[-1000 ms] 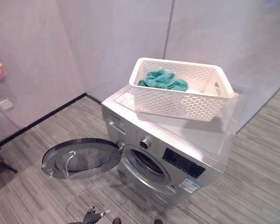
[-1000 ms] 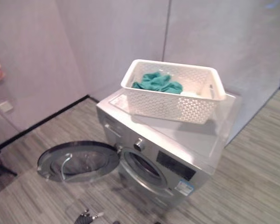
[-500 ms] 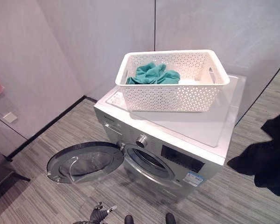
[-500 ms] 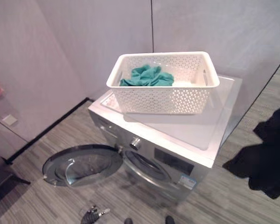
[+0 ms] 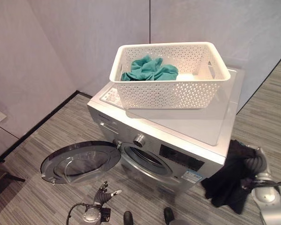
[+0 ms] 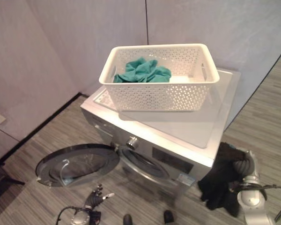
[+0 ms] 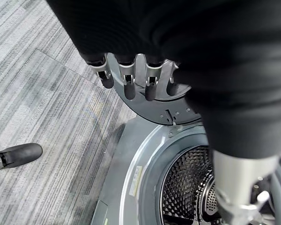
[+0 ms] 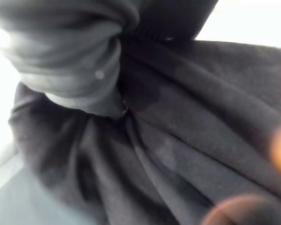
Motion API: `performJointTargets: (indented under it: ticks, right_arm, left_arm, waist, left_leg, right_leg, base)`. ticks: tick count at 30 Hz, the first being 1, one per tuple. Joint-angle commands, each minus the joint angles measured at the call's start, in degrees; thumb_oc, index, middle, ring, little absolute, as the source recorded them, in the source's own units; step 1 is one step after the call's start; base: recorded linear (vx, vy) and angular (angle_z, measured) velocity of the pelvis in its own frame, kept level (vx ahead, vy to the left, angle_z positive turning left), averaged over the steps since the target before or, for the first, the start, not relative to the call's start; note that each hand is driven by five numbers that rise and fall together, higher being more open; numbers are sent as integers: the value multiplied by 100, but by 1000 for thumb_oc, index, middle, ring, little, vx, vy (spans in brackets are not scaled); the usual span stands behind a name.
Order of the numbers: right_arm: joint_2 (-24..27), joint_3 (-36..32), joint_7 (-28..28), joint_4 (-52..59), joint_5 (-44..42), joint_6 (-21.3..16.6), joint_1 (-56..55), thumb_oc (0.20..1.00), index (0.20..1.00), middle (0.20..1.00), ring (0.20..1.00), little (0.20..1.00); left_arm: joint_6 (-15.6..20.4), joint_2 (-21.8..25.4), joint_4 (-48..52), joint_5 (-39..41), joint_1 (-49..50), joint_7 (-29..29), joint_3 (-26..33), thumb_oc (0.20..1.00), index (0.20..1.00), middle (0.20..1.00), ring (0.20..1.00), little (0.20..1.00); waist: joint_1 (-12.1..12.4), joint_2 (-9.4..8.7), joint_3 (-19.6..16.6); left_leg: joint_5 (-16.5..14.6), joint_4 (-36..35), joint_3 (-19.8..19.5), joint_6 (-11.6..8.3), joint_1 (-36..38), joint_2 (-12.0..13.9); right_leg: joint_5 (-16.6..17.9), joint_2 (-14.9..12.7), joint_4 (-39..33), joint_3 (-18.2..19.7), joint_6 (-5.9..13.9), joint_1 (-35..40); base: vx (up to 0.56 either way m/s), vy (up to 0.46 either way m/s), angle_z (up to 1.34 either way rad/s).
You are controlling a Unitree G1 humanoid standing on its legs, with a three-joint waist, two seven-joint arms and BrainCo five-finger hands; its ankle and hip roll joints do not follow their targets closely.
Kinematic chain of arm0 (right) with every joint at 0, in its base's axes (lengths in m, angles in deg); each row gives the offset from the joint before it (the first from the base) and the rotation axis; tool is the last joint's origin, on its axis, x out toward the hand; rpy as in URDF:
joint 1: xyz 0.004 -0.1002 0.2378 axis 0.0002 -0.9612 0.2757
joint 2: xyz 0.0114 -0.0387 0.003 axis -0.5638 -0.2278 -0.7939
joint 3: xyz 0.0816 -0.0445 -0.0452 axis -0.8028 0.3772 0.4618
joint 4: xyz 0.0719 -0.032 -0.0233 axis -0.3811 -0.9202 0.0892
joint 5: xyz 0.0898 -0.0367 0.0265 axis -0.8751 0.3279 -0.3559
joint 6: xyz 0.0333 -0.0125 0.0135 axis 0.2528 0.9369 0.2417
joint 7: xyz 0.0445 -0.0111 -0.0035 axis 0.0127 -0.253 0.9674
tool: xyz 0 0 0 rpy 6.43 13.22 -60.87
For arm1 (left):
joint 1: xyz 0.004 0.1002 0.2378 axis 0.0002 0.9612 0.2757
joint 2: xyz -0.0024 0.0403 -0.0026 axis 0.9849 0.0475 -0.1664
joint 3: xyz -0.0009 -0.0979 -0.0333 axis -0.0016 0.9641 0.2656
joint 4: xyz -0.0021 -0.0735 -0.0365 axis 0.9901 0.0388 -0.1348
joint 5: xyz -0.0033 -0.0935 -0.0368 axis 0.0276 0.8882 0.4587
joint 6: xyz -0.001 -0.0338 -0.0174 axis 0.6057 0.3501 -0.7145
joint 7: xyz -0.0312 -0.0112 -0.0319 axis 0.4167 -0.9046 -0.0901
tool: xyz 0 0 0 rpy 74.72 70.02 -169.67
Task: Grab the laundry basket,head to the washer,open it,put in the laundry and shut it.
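Observation:
A silver washer (image 5: 178, 123) stands with its round door (image 5: 82, 161) swung open to the left, baring the drum mouth (image 5: 147, 161). On its top sits a white perforated laundry basket (image 5: 168, 89) holding a teal cloth (image 5: 150, 70). My right hand (image 5: 254, 164) is low beside the washer's right front corner, shut on a bunched black garment (image 5: 227, 180) that hangs from it; the folds (image 8: 178, 140) gather under a curled finger. My left hand (image 5: 102, 192) hangs low in front of the door, open, with its fingers (image 7: 126, 82) relaxed above the door rim and the metal drum (image 7: 187, 192).
Grey walls close in behind and to the left of the washer, with a black skirting line (image 5: 37, 124) along the floor. Striped grey flooring (image 5: 267, 117) spreads to the right of the washer and in front of the open door.
The camera has shifted. The black garment in my right hand has come down and in toward the washer's right front. My left hand shows a little higher in front of the door.

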Motion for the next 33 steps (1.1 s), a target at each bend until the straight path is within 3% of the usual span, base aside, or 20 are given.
performJointTargets:
  ticks: [1, 9, 15, 17, 20, 22, 26, 27, 29, 32, 33]
  right_arm:
    - [-17, -79, 288, 291, -141, -404, -41, 200, 200, 200, 200, 200]
    - [-63, 408, 1148, 222, -239, -470, -1029, 200, 200, 200, 200, 200]
    - [-136, 730, 1311, -93, -166, -492, -1086, 200, 200, 200, 200, 200]
    - [-66, 1084, 1380, -267, -83, -495, -793, 200, 200, 200, 200, 200]
    - [8, 1561, 1337, -474, -16, -562, -206, 200, 200, 200, 200, 200]
    - [55, 1922, 1222, -636, 98, -601, 292, 200, 200, 200, 200, 200]
    - [-3, 2026, 1131, -734, 32, -617, 509, 200, 200, 200, 200, 200]
    - [-49, 2078, 1024, -703, -48, -590, 656, 200, 200, 200, 200, 200]
    - [-65, 2126, 1001, -711, -65, -591, 743, 200, 200, 200, 200, 200]
    - [-173, 2360, 950, -885, -132, -579, 1164, 200, 200, 200, 200, 200]
    - [-252, 2461, 936, -971, -213, -583, 1334, 200, 200, 200, 200, 200]
  left_arm:
    - [101, 453, -403, -135, -324, 1, 59, 1000, 1000, 1000, 1000, 1000]
    - [194, 595, -728, -227, -215, 142, 109, 1000, 1000, 1000, 1000, 1000]
    - [308, 630, -706, -188, -268, 37, 78, 1000, 1000, 1000, 1000, 1000]
    - [386, 671, -528, -177, -271, -51, 117, 1000, 1000, 1000, 1000, 1000]
    - [443, 697, -362, -164, -288, -94, 56, 1000, 1000, 1000, 1000, 1000]
    - [466, 734, -165, -200, -361, -118, -113, 1000, 1000, 1000, 1000, 1000]
    - [453, 764, -41, -240, -461, -94, -263, 1000, 1000, 1000, 1000, 1000]
    - [430, 756, -27, -327, -651, -86, -469, 1000, 1000, 1000, 1000, 1000]
    - [432, 735, -57, -336, -720, -89, -526, 1000, 1000, 1000, 1000, 1000]
    - [448, 627, -220, -374, -907, -161, -581, 1000, 1000, 1000, 1000, 1000]
    - [451, 616, -266, -338, -947, -169, -565, 1000, 1000, 1000, 1000, 1000]
  waist:
    - [-65, -547, -61]
    - [-237, -566, -32]
    - [-348, -558, 103]
    - [-346, -571, 209]
    - [-257, -583, 295]
    - [-151, -560, 382]
    - [-127, -557, 474]
    - [-115, -553, 607]
    - [-128, -542, 654]
    - [-166, -537, 737]
    - [-113, -518, 773]
  left_leg:
    - [-546, 60, -46, -211, 327, 324]
    - [-498, 60, 75, -270, 397, 419]
    - [-508, 64, 298, -282, 418, 423]
    - [-579, 105, 536, -236, 446, 429]
    - [-605, 140, 657, -193, 446, 419]
    - [-633, 210, 592, -153, 378, 374]
    - [-697, 388, 458, -122, 243, 303]
    - [-837, 818, 285, -43, -51, 148]
    - [-928, 924, 258, 12, -127, 61]
    - [-1112, 1099, 462, 146, -250, -174]
    - [-1156, 1170, 560, 189, -278, -139]
  right_leg:
    - [-628, -511, 355, -28, 316, 296]
    - [-691, -442, 553, 64, 304, 200]
    - [-606, -435, 504, 226, 346, 60]
    - [-472, -403, 463, 564, 386, -150]
    - [-394, -411, 429, 708, 419, -247]
    - [-401, -480, 404, 642, 427, -239]
    - [-426, -544, 446, 559, 416, -230]
    - [-453, -688, 640, 497, 442, -290]
    - [-436, -739, 733, 529, 485, -385]
    - [48, -923, 717, 742, 718, -762]
    - [43, -896, 780, 720, 712, -900]
  base:
    - [0, 0, 0]
    - [-10, -21, -5]
    - [-54, 6, -15]
    - [-111, 44, -59]
    - [-65, 29, -83]
    - [-64, 40, -24]
    - [-74, 61, 16]
    - [-101, 101, 42]
    - [-107, 153, 48]
    - [-132, 200, 10]
    - [-126, 86, -51]
